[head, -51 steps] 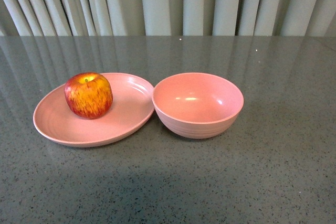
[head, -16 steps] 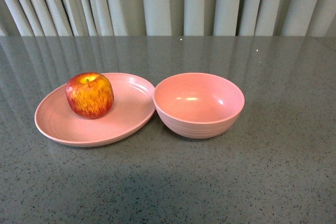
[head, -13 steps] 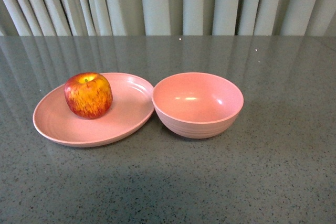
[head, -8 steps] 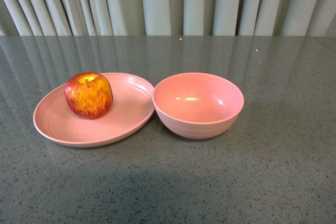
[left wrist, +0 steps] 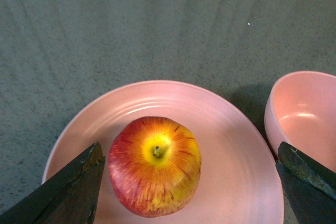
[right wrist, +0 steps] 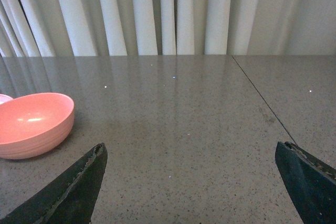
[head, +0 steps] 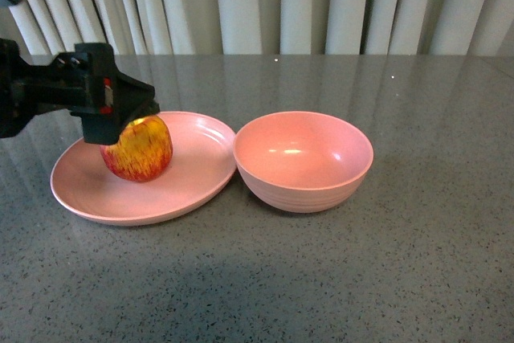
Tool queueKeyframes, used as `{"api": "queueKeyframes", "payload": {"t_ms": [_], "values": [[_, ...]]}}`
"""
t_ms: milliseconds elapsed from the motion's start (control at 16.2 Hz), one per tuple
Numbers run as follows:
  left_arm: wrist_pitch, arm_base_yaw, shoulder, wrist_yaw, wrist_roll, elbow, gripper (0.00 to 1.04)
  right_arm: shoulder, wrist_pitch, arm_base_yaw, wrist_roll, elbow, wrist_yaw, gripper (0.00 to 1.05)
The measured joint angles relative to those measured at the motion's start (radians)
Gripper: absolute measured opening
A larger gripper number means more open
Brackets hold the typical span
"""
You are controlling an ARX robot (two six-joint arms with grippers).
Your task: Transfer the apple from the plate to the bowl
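The red and yellow apple point(head: 138, 150) sits on the left half of the flat pink plate point(head: 193, 174). The deep pink bowl point(head: 303, 160) stands right beside the plate, rims nearly touching, and holds nothing. My left gripper point(head: 120, 114) is open and hangs just above the apple, covering its top. In the left wrist view the apple point(left wrist: 155, 166) lies between the spread black fingers point(left wrist: 73, 190), on the plate point(left wrist: 231, 156), with the bowl point(left wrist: 302, 119) to one side. My right gripper point(right wrist: 194, 182) is open and empty above bare table; its view shows the bowl point(right wrist: 32, 124).
The grey speckled table point(head: 385, 279) stretches around the dishes. Pale pleated curtains point(head: 281, 6) hang behind the far edge. A thin seam point(right wrist: 262, 103) runs across the tabletop in the right wrist view.
My left arm has come into the front view from the left and now hangs over the apple. The apple, plate and bowl have not moved.
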State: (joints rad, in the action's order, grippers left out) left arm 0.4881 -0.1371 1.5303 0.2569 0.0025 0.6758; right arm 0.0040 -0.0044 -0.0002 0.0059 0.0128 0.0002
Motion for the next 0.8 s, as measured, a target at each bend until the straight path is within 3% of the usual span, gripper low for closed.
{"api": "queueKeyframes", "payload": {"t_ms": [801], "values": [[-0.122,-0.01,0.193,-0.075,-0.018,0.148,0.98,0.0,0.0,0.0,0.0,0.0,0.0,0.98]]}}
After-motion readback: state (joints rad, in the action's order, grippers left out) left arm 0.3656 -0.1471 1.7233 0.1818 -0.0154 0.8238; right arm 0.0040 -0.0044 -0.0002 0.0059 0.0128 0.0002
